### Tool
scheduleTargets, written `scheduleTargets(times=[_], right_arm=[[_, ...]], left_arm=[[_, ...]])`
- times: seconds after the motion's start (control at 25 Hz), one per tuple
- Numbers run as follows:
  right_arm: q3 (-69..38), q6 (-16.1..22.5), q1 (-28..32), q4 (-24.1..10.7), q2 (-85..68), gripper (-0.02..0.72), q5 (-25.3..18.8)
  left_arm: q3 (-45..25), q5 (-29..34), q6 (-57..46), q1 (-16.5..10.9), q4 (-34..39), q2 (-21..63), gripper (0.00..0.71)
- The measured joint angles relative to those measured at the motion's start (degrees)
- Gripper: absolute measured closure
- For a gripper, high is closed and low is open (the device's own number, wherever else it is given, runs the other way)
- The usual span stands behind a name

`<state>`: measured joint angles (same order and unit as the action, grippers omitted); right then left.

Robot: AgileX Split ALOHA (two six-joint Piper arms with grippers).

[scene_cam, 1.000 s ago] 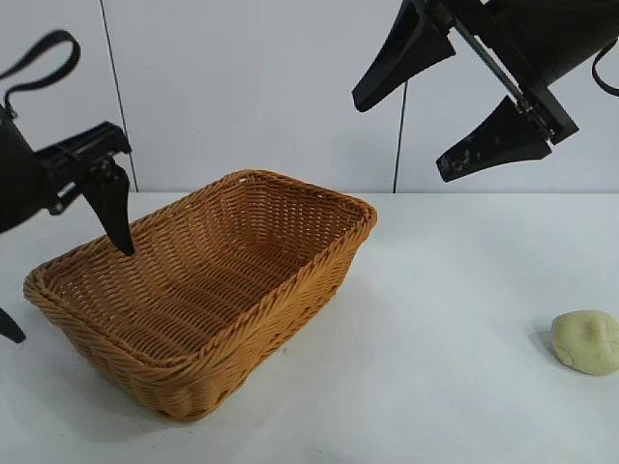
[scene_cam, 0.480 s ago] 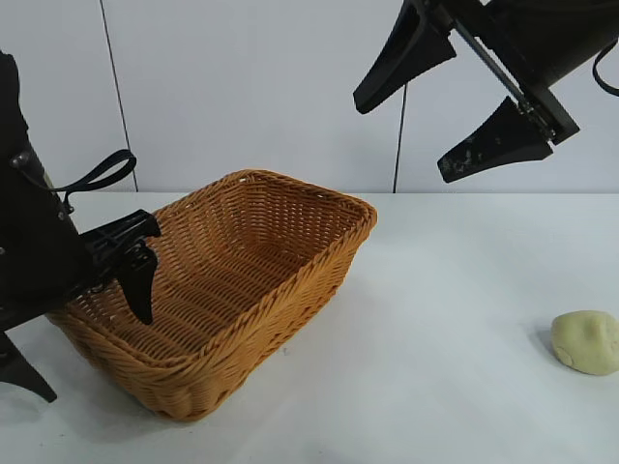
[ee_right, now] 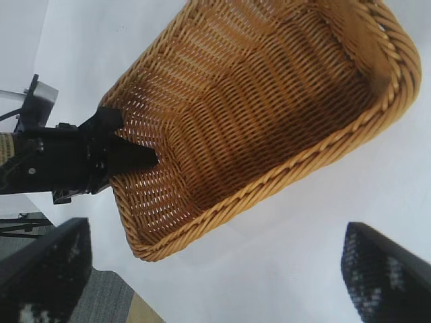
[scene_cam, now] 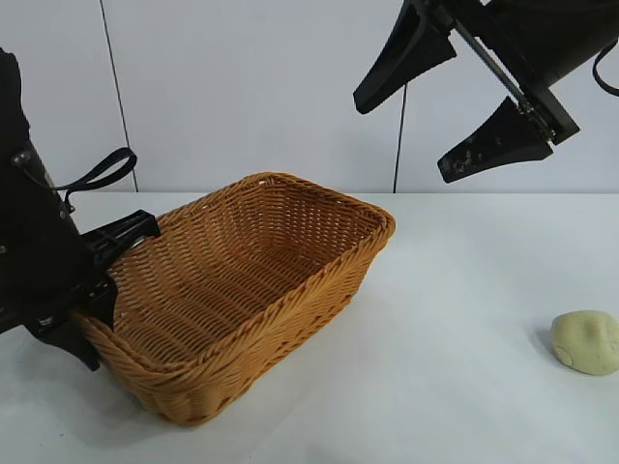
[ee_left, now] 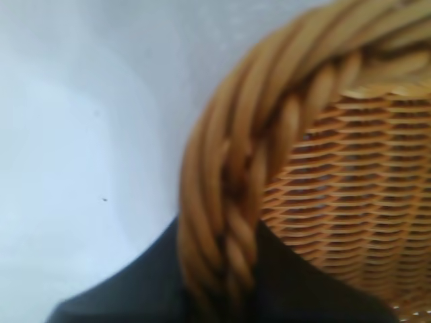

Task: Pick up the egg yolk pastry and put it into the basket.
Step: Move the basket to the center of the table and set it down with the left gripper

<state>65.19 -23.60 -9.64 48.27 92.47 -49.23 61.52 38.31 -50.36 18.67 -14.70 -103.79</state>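
Observation:
The egg yolk pastry [scene_cam: 586, 341], a pale cream dome, lies on the white table at the far right, away from both grippers. The golden-brown wicker basket [scene_cam: 290, 324] stands left of centre. My left gripper [scene_cam: 97, 302] is at the basket's left end. In the left wrist view [ee_left: 222, 296] its dark fingers straddle the braided rim [ee_left: 229, 182], one inside and one outside, shut on it. My right gripper [scene_cam: 450, 101] hangs open and empty high above the table, over the basket's right end. In the right wrist view the gripper [ee_right: 215, 282] looks down on the basket [ee_right: 303, 167].
White table with a white wall behind. Bare tabletop lies between the basket and the pastry. The left gripper also shows in the right wrist view [ee_right: 128, 156]. The table's edge and grey floor [ee_right: 101, 296] show beyond the basket there.
The left gripper dropped onto the basket's left rim and closed around it. The basket has slid to the right and turned slightly. The right arm and the pastry have not moved.

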Motion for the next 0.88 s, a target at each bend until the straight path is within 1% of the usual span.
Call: scheduleTargets(times=[0.16, 0.28, 0.48, 0.64, 0.88], right_arm=[[0.0, 0.0, 0.0, 0.0, 0.0, 0.008, -0.07], [0.0, 0.0, 0.0, 0.0, 0.0, 0.008, -0.07], [0.0, 0.0, 0.0, -0.12, 0.0, 0.008, -0.07], [0.0, 0.0, 0.0, -0.12, 0.0, 0.008, -0.07], [0.0, 0.0, 0.0, -0.12, 0.0, 0.008, -0.07]], left_arm=[[6.35, 6.13, 12.54, -3.51, -1.99, -3.36, 0.569], [11.68, 10.89, 21.46, -3.83, -2.38, -6.24, 0.569], [18.36, 15.61, 32.3, -3.77, -2.92, -8.9, 0.569], [21.05, 18.14, 36.99, -3.77, -2.87, -10.33, 0.569], [22.07, 18.64, 38.63, -3.77, -2.87, -13.39, 0.569]])
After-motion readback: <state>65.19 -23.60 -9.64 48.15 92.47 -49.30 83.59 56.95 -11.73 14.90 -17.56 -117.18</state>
